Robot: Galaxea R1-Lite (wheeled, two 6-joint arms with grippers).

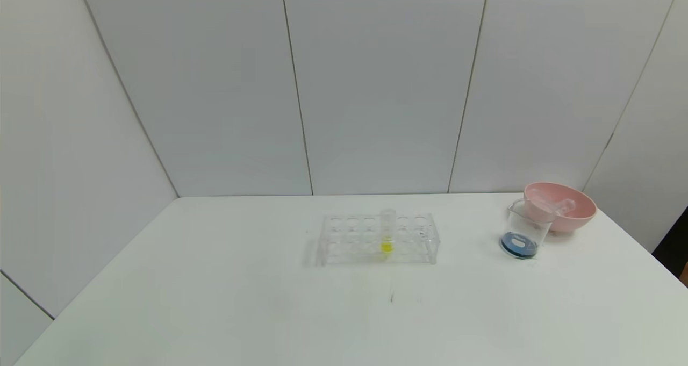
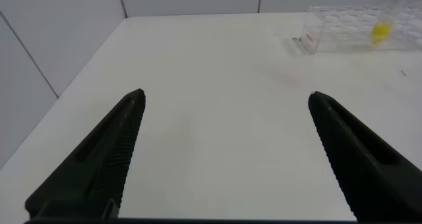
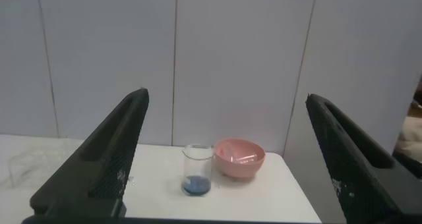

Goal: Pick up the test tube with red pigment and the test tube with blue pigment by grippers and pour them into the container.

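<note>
The container (image 1: 520, 236) is a clear beaker at the table's right with dark blue liquid at its bottom; it also shows in the right wrist view (image 3: 197, 170). No tube with red or blue pigment shows. Empty clear tubes (image 1: 556, 205) lie in the pink bowl (image 1: 578, 218) just behind the beaker. My left gripper (image 2: 225, 95) is open and empty over bare table, well short of the rack. My right gripper (image 3: 227, 95) is open and empty, held back from the beaker and facing it. Neither gripper shows in the head view.
A clear tube rack (image 1: 379, 239) stands mid-table with one yellow-liquid tube (image 1: 387, 236) in it; both show in the left wrist view, rack (image 2: 343, 33), tube (image 2: 380, 30). The pink bowl (image 3: 241, 168) sits near the table's far right corner. White walls close behind.
</note>
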